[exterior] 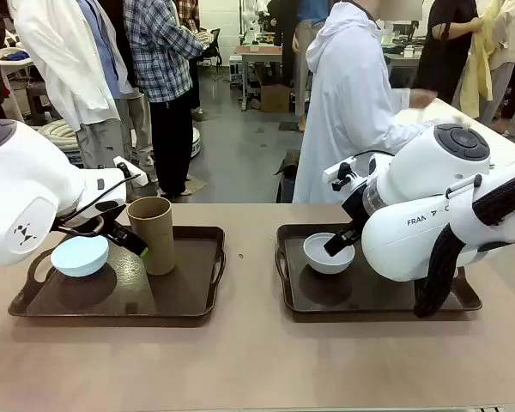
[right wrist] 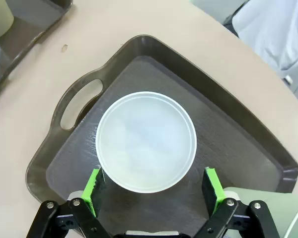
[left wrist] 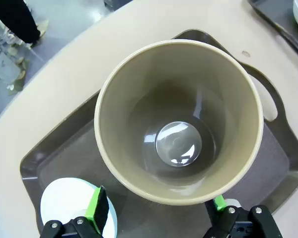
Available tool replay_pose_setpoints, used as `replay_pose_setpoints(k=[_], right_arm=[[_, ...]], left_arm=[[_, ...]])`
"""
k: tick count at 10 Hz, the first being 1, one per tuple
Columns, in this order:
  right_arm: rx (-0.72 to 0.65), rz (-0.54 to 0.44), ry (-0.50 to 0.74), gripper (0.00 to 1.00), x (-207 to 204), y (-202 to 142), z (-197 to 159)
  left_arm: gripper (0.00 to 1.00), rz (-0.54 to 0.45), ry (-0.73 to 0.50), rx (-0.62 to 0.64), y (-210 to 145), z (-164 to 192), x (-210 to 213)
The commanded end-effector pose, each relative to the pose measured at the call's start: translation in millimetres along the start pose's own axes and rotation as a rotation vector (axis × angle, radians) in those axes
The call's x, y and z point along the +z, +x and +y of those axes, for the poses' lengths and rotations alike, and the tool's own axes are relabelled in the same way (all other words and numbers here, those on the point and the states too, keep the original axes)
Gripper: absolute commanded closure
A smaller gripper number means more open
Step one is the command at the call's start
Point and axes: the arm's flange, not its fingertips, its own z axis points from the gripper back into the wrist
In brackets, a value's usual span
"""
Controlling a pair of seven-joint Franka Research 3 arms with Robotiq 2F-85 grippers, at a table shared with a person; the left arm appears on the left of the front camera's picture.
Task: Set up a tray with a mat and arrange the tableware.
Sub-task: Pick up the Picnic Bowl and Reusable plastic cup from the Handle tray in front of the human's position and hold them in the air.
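Surface: beige tabletop bearing two dark brown handled plastic trays, set apart.
Left tray: pale blue round bowl; tall tan brown handleless cup, upright.
Right tray: greyish white round bowl; pale green cup at one corner.
Left gripper: spread wide beside the tan cup, empty.
Right gripper: spread wide, flanking the white bowl.
Room: grey floor, people standing beyond.

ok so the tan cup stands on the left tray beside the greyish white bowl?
No: the front view shows the tan cup stands on the left tray beside the pale blue bowl; the greyish white bowl is on the right tray.
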Motion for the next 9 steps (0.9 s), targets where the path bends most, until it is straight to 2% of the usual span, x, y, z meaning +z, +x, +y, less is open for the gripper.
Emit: replay_pose_setpoints(k=[1, 9], right_arm=[[0.0, 0.0, 0.0, 0.0, 0.0, 0.0, 0.0], [0.0, 0.0, 0.0, 0.0, 0.0, 0.0, 0.0]], left_arm=[[0.0, 0.0, 0.0, 0.0, 0.0, -0.1, 0.0], [0.0, 0.0, 0.0, 0.0, 0.0, -0.1, 0.0]])
